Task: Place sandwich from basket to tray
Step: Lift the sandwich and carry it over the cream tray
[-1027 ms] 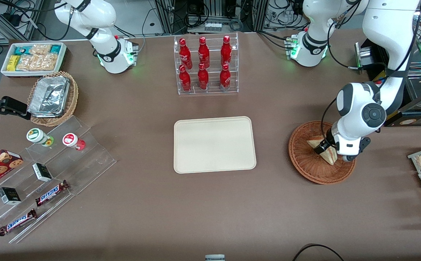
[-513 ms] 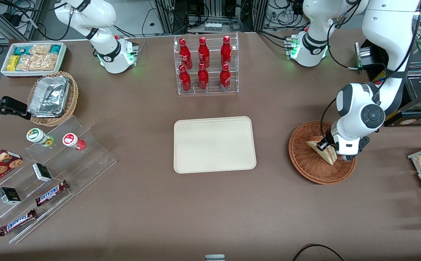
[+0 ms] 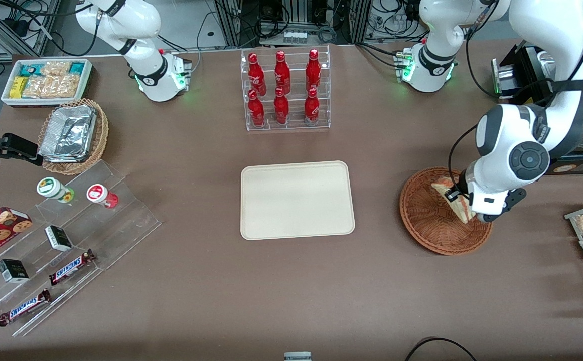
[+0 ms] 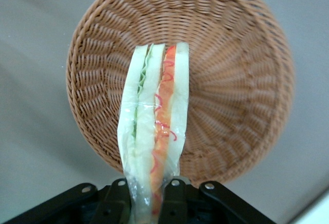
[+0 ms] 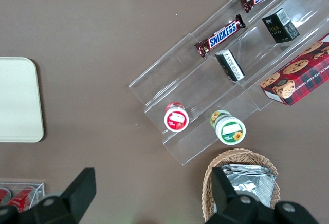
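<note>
Fingers (image 4: 115, 203) clamped on sandwich (image 4: 154, 131) | change: gripper (image 3: 456, 196) has risen, sandwich now hangs clear above basket (image 4: 236, 80), no longer resting in it | judged: lift done, carry to tray (image 3: 296, 199) next

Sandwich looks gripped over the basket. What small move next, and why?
Probably a short straight lift. The gripper is shut on the sandwich, which hangs above the basket in the wrist view with the weave well below it. Clearing the basket rim first should keep the wedge from snagging before carrying it sideways to the bare tray.
</note>
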Controlling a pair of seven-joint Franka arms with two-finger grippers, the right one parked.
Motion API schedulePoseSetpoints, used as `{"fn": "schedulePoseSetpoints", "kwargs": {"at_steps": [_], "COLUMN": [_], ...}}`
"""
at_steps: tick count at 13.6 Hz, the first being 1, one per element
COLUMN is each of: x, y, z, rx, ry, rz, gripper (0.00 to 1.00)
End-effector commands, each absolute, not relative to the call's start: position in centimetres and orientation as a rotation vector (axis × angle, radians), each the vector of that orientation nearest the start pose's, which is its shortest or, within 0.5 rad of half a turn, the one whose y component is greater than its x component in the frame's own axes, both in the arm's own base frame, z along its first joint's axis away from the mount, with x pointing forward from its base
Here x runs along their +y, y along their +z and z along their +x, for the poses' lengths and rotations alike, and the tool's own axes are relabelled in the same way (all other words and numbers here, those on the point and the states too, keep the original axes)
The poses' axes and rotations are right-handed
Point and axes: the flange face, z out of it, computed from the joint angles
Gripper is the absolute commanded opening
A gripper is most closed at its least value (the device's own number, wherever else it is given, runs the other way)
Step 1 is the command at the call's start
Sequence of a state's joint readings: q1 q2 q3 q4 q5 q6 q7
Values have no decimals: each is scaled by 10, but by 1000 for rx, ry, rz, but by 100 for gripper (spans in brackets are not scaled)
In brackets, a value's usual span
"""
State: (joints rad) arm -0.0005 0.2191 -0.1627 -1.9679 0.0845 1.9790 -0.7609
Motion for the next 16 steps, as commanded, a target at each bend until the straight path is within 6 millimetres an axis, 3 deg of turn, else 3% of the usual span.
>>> {"fn": "schedulePoseSetpoints", "kwargs": {"at_steps": [1, 7, 10, 11, 12, 14, 16], "x": [-131, -244, -326, -340, -354, -401, -425], "y": [368, 364, 356, 353, 347, 332, 318], "z": [575, 551, 539, 537, 537, 542, 539], "rx": [-691, -441, -261, -243, -206, -124, -80], "ry": [238, 246, 249, 248, 251, 254, 259], "rz": [-2932, -3014, -3049, -3058, -3065, -3088, -3092], "gripper": [0, 0, 0, 0, 0, 0, 0]}}
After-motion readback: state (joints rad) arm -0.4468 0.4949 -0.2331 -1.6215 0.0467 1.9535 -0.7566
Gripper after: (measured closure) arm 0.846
